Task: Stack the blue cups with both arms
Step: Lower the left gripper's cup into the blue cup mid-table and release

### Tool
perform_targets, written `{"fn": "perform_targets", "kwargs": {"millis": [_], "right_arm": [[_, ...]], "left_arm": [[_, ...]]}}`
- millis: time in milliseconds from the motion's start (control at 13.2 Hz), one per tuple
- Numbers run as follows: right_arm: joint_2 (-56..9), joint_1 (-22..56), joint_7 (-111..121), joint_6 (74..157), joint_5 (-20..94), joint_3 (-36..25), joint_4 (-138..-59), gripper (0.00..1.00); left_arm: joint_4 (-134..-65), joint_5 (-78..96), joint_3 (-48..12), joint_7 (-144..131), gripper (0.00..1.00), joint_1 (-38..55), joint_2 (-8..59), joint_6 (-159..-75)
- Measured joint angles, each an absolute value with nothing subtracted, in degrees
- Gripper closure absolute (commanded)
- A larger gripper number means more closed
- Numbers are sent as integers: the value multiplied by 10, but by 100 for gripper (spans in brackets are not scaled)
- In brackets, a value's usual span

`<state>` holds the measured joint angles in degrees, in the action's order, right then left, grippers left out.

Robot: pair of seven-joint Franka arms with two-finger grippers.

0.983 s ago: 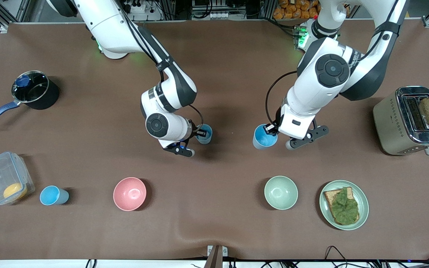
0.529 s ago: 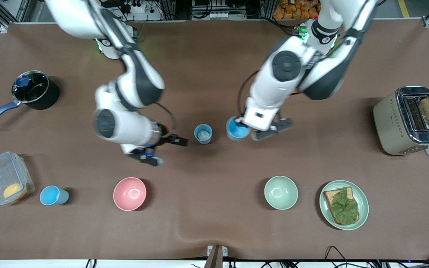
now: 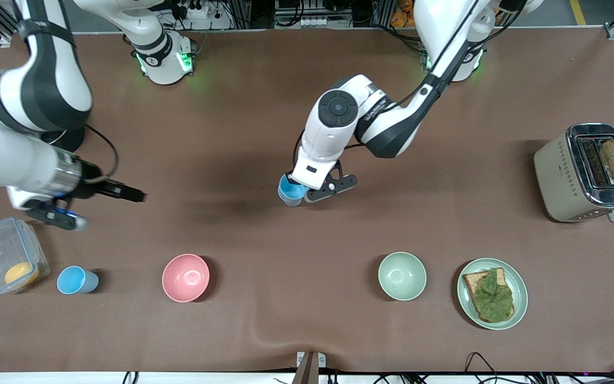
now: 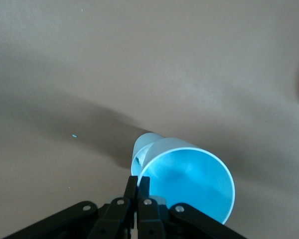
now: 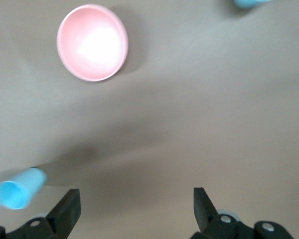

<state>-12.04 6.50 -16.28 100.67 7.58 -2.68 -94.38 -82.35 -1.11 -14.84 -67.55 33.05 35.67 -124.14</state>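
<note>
Stacking step in hand: the left gripper (image 3: 297,188), fingers pinched together on the rim of a small light-blue plastic tumbler (image 3: 290,191), holds it right over a second light-blue tumbler standing mid-table (in the left wrist view the lower one (image 4: 145,147) peeks out just under the held one (image 4: 189,180)). I judge it as lined up but not yet seated; whether the two touch I cannot tell. Next move likely calls for lowering straight down so the held cup slides into the lower one, then letting go.

The right gripper (image 3: 126,192), fingers wide apart and empty, hangs over bare table toward the right arm's end. A third light-blue tumbler (image 3: 75,280) stands upright beside the clear plastic lidded box (image 3: 3,256), unstacked; probably that arm's next pick.

Count: three blue cups, two bowls (one pink round bowl (image 3: 185,277), one pale green round bowl (image 3: 402,276)), two arms.
</note>
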Motion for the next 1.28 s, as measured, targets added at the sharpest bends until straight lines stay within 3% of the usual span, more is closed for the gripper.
{"fn": "perform_targets", "kwargs": {"millis": [453, 529, 605, 983, 1285], "right_arm": [[-31, 25, -97, 961, 54, -81, -942, 0], [-20, 25, -96, 938, 54, -91, -934, 0], [-14, 25, -96, 919, 53, -96, -925, 0], [-12, 27, -90, 904, 29, -90, -911, 0], [-12, 29, -82, 903, 18, -74, -911, 0]], "left_arm": [[-823, -44, -144, -702, 100, 354, 386, -1241], [-823, -46, -144, -711, 87, 356, 389, -1241], [-823, -46, -144, -716, 1, 357, 391, -1241], [-796, -71, -115, -731, 0, 354, 371, -1241], [-780, -90, -78, -616, 0, 262, 245, -1143]]}}
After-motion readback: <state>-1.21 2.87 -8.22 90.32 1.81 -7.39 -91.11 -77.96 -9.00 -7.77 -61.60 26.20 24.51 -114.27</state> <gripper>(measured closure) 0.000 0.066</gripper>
